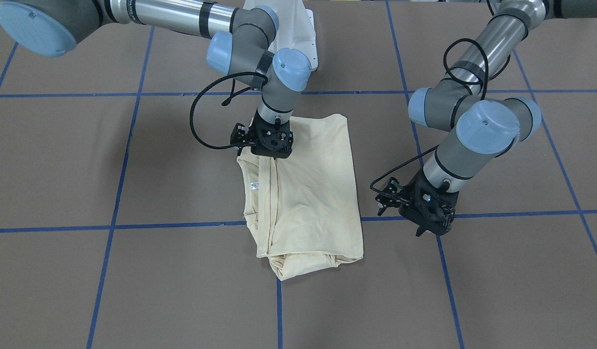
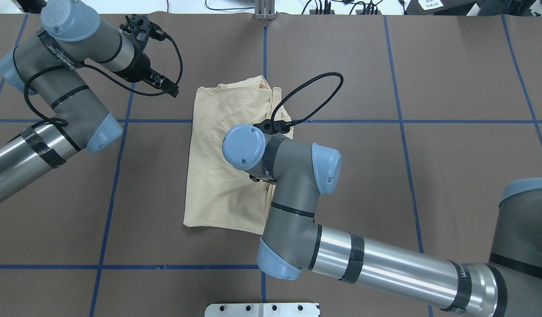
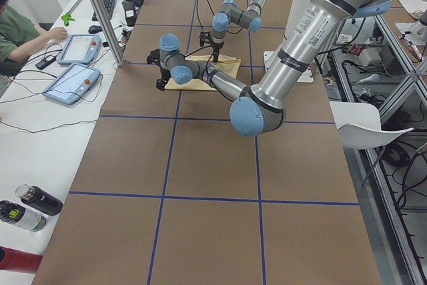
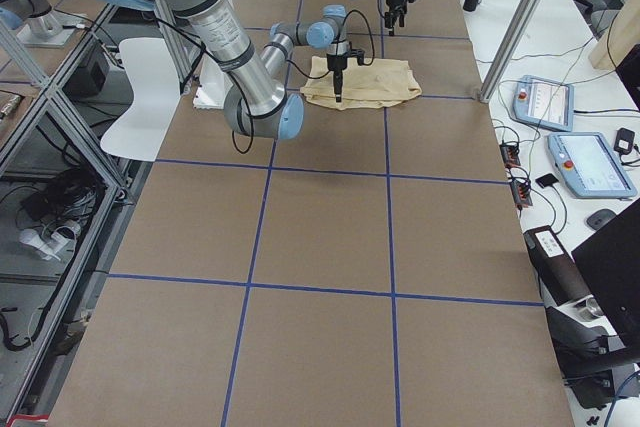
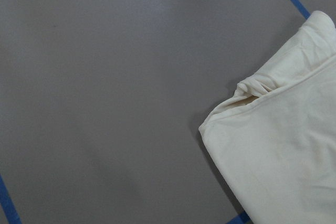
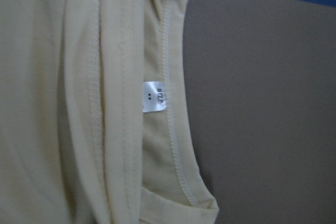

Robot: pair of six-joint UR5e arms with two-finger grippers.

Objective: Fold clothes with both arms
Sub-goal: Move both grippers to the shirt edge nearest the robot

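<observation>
The clothes, one pale cream shirt (image 1: 313, 194), lie folded into a long rectangle on the brown table, with a sleeve bunched at the end away from the robot. The small white neck label (image 6: 154, 96) shows inside the collar. My right gripper (image 1: 272, 154) points straight down onto the shirt's edge beside the collar. Its fingers are hidden under its black body, so I cannot tell whether they hold fabric. In the overhead view the right wrist covers it. My left gripper (image 1: 432, 231) hangs open above bare table beside the shirt (image 2: 222, 145), apart from it. The left wrist view shows one shirt corner (image 5: 283, 145).
Blue tape lines (image 1: 182, 225) divide the brown table into squares. The white pedestal base (image 1: 298, 29) stands behind the shirt. Along the table's far side are control tablets (image 3: 70, 81), bottles (image 3: 33, 201) and a seated person (image 3: 17, 38). A metal plate (image 2: 262, 309) sits at the near edge.
</observation>
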